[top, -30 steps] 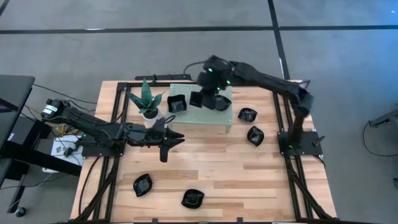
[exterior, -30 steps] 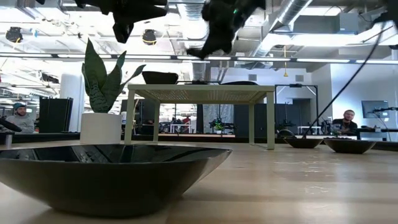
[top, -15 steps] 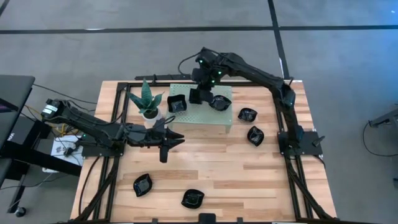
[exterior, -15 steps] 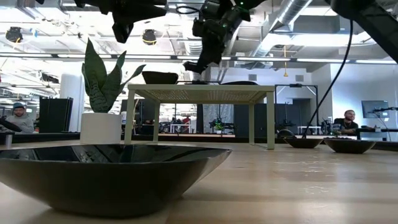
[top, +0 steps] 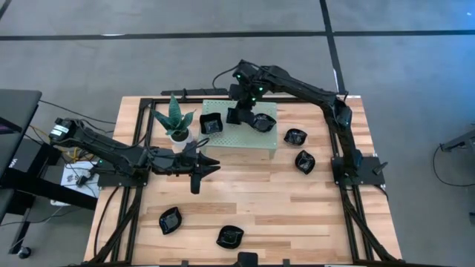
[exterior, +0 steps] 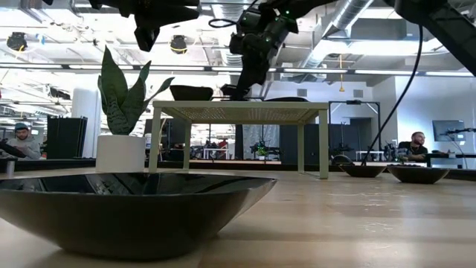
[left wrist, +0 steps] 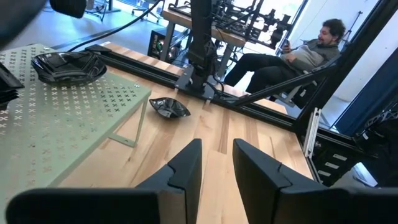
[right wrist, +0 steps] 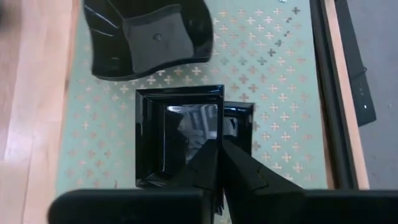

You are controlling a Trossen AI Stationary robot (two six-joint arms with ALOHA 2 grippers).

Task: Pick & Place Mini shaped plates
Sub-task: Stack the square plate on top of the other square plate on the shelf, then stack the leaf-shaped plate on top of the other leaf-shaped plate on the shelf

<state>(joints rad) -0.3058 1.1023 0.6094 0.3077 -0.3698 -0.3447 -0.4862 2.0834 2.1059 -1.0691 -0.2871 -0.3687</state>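
- The square plate (right wrist: 180, 140) I'm working is held over the pale green perforated stand (top: 223, 137); my right gripper (right wrist: 221, 155) has hold of it, fingers pressed together on its rim, pinching it.
- Just beyond the right gripper on the same stand lies a wavy-rimmed plate (right wrist: 149, 34), close to the square one; I cannot tell whether they touch.
- In the high view, another square plate (top: 211, 124) rests on the stand to the other side of the right gripper (top: 236, 115), toward the potted plant (top: 177, 119).
- Off the stand, two lobed plates (top: 295, 136) (top: 304, 161) lie on the counter (top: 260, 200) near the right arm's base, well apart from the right gripper.
- Two more plates (top: 170, 220) (top: 229, 236) lie on the counter's near side, far from both grippers.
- My left gripper (top: 199, 169) hangs over the middle of the counter, just off the stand's corner, fingers spread with nothing between them; its wrist view shows the gap clearly (left wrist: 214, 165).
- Past the left gripper I see a plate on the counter (left wrist: 169, 107) and, beyond the counter, a seated person (left wrist: 305, 53).
- The low view is mostly filled by one plate (exterior: 134, 205) close to the lens.
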